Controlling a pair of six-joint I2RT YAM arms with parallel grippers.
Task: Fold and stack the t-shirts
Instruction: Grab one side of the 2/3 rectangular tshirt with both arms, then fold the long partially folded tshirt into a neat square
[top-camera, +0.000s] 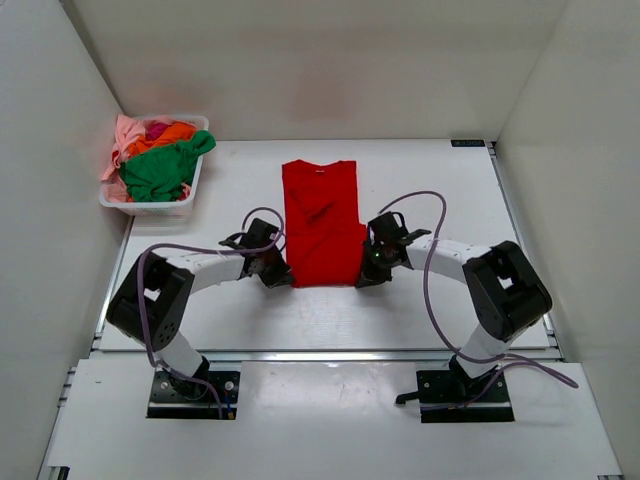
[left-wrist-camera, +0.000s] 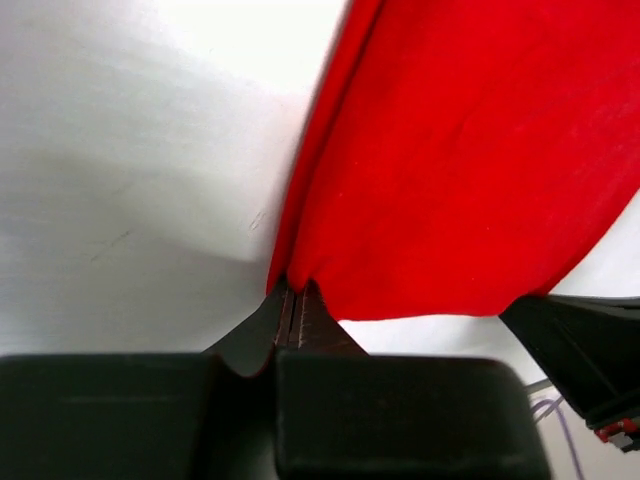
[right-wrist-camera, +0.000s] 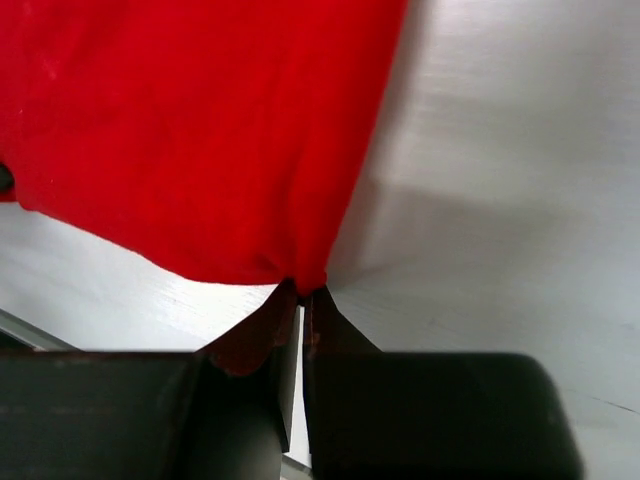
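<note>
Left pincer (left-wrist-camera: 292, 303) and right pincer (right-wrist-camera: 300, 300) each clamp shut on a near corner of the red t-shirt (top-camera: 320, 220), which lies sides-folded at mid surface (top-camera: 440, 200). Crosswise fold apparently pending; other t-shirts (top-camera: 160, 168) wait in the far-left basket (top-camera: 150, 207); nothing stacked.

One red t-shirt (top-camera: 320, 225); four more t-shirts (top-camera: 162, 165); one basket (top-camera: 150, 207); two tools: left tool (top-camera: 284, 277), right tool (top-camera: 363, 277).

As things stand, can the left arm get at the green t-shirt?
Probably not yet: its end effector is shut on the red t-shirt's near corner, though nothing blocks the green t-shirt.
</note>
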